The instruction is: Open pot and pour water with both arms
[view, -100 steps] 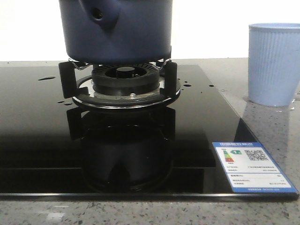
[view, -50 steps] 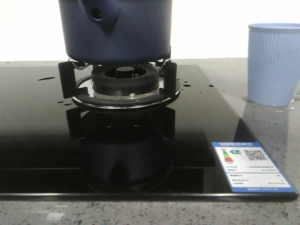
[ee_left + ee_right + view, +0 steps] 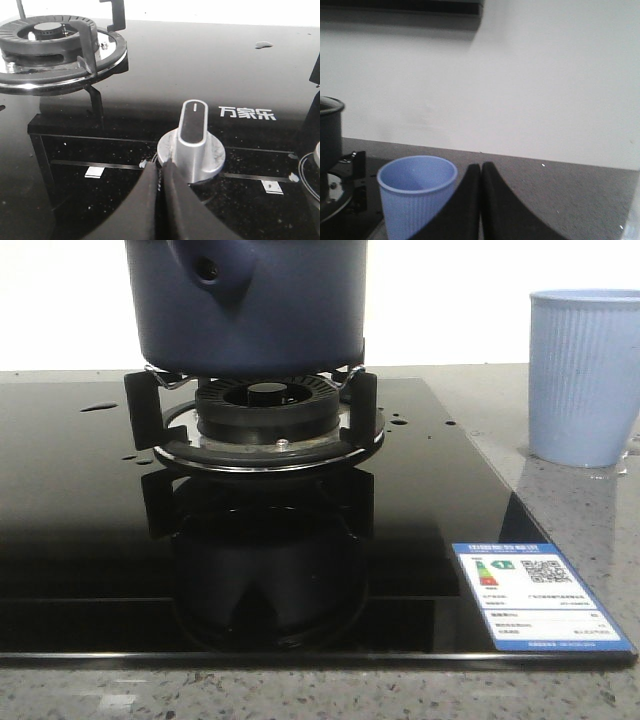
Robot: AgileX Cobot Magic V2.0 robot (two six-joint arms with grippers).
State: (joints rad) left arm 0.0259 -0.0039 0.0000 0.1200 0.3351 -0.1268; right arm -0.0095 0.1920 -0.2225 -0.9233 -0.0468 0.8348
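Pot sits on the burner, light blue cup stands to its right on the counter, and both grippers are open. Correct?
Not quite. The pot and cup are as you say, but both wrist views show the left gripper and right gripper shut, fingers pressed together.

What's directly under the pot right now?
The pot sits on the prongs of a black pan support above a round burner ringed in chrome, no flame visible. Water droplets dot the black glass cooktop. The pot's underside is hidden.
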